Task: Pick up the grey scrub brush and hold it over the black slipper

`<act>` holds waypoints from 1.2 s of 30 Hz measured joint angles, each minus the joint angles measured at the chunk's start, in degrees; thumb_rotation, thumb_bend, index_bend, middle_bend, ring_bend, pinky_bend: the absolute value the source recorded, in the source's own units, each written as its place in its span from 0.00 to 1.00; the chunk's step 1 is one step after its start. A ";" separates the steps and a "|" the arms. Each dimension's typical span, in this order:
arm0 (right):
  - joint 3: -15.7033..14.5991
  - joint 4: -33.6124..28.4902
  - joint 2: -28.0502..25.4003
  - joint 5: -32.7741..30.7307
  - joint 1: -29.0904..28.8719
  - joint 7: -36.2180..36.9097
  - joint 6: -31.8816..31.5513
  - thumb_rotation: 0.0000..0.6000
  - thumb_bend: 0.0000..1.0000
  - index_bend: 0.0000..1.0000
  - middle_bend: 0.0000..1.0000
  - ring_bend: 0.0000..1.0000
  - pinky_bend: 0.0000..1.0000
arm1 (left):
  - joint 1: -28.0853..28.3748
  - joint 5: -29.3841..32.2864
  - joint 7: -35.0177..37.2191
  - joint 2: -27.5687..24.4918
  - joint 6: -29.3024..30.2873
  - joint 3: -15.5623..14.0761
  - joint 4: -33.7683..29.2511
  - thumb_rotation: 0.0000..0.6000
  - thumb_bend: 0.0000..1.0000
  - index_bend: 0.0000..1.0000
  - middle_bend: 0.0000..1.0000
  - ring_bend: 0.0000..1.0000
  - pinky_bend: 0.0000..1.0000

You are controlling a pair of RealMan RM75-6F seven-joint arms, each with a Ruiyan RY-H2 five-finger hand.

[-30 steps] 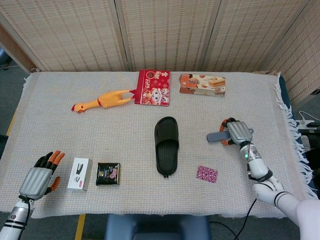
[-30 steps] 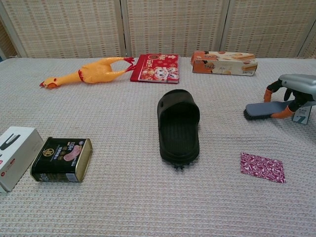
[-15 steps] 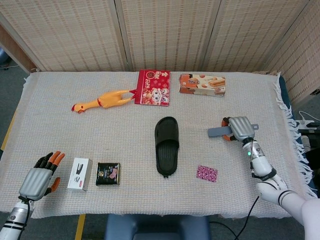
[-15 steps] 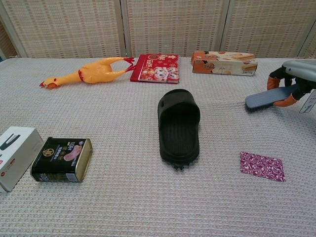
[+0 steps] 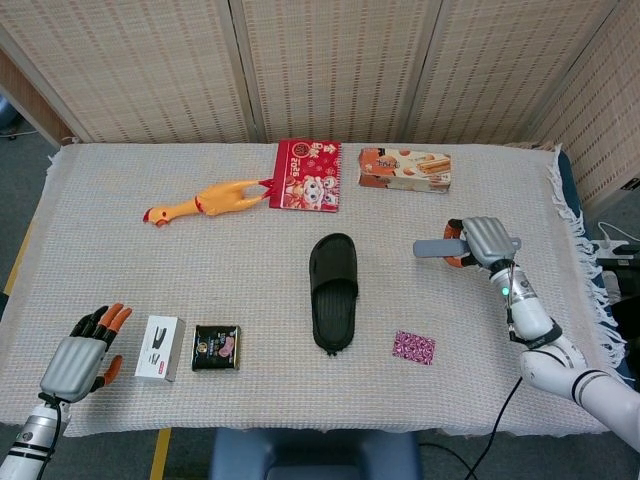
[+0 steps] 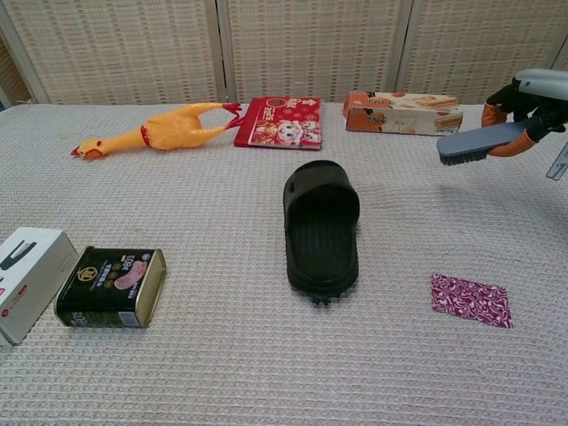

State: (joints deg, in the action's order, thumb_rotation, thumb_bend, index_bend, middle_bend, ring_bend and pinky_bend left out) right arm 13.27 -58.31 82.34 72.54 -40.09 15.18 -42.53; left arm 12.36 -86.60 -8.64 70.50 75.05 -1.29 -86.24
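1. Since a second ago, my right robot hand [image 5: 487, 241] has risen with the grey scrub brush [image 6: 479, 142], which lay on the worktop [image 5: 120, 260] then and now hangs clear above the cloth.
2. My right robot hand grips the brush by one end, orange fingertips [image 6: 493, 113] wrapped around it; its bristles face down and the free end points toward the middle of the worktop.
3. Brush and black slipper [image 5: 333, 290] are well apart: the slipper lies flat near the centre, the brush off to its right side and slightly further back.
4. My left robot hand [image 5: 82, 354] sits at the near left edge, fingers loosely apart and holding nothing; only the head view shows it.
5. Just beside it lie a white box [image 5: 160, 347] and a dark tin [image 5: 217, 347].
6. A small patterned packet [image 5: 414, 347] lies near the slipper's heel, on my right.
7. Along the far side are a yellow rubber chicken [image 5: 205, 201], a red packet [image 5: 308, 174] touching its feet, and a snack box [image 5: 404, 168].
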 measured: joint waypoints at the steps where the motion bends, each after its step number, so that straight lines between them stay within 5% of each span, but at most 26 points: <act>1: 0.35 -0.62 -0.28 -0.21 -0.31 0.95 0.59 1.00 0.31 0.85 0.59 0.65 0.84 | -0.01 -0.02 0.08 -0.04 0.04 0.00 -0.06 1.00 0.49 0.00 0.00 0.00 0.13; 8: 3.46 -3.12 -0.04 -2.03 -2.94 9.03 3.85 1.00 0.32 0.86 0.60 0.65 0.84 | -0.01 -0.26 1.23 -0.47 0.16 -0.01 -0.27 1.00 0.49 0.00 0.00 0.00 0.13; 15: 5.43 -0.94 6.87 -3.53 -7.98 14.18 8.96 1.00 0.34 0.86 0.60 0.65 0.84 | -0.09 -1.09 3.09 -1.18 0.65 -0.25 -0.73 1.00 0.49 0.00 0.00 0.00 0.13; 21: 5.35 3.56 12.60 -3.53 -12.95 12.99 12.23 1.00 0.34 0.86 0.60 0.65 0.84 | -0.16 -1.33 4.75 -1.93 0.69 -0.39 -0.72 1.00 0.49 0.00 0.00 0.00 0.13; 36: 2.81 4.85 13.52 -6.06 -15.33 3.94 15.14 1.00 0.34 0.88 0.62 0.65 0.84 | -0.24 -2.21 5.51 -2.30 1.30 -0.47 -0.65 1.00 0.49 0.00 0.00 0.00 0.13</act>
State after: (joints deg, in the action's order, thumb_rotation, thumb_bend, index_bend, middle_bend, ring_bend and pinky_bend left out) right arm 16.08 -53.46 95.87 66.48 -55.43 19.12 -27.39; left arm 12.12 -88.81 -3.13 68.19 76.35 -1.76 -86.89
